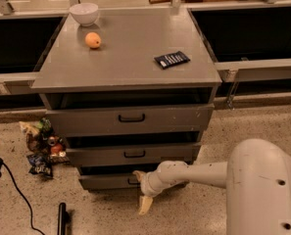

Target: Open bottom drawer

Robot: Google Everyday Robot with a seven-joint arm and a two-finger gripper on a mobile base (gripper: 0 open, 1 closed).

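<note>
The bottom drawer (pixel 106 181) is the narrowest, lowest grey front of the cabinet, just above the floor. Its small black handle (pixel 132 181) is partly covered by my gripper. My gripper (pixel 141 190) is at the end of the white arm (pixel 199 173) that reaches in from the right, and it sits at the centre of the bottom drawer front. It is open: one finger (pixel 137 175) is at handle height and the other cream finger (pixel 145 204) points down over the floor. The drawer front sits slightly forward of the cabinet body.
The middle drawer (pixel 133 154) and top drawer (pixel 130 117) are above. On the cabinet top lie an orange (pixel 92 40), a white bowl (pixel 84 13) and a black packet (pixel 172 59). Snack wrappers (pixel 41 146) lie on the floor at left, with a black cable (pixel 17 199) and a black stick (pixel 62 218).
</note>
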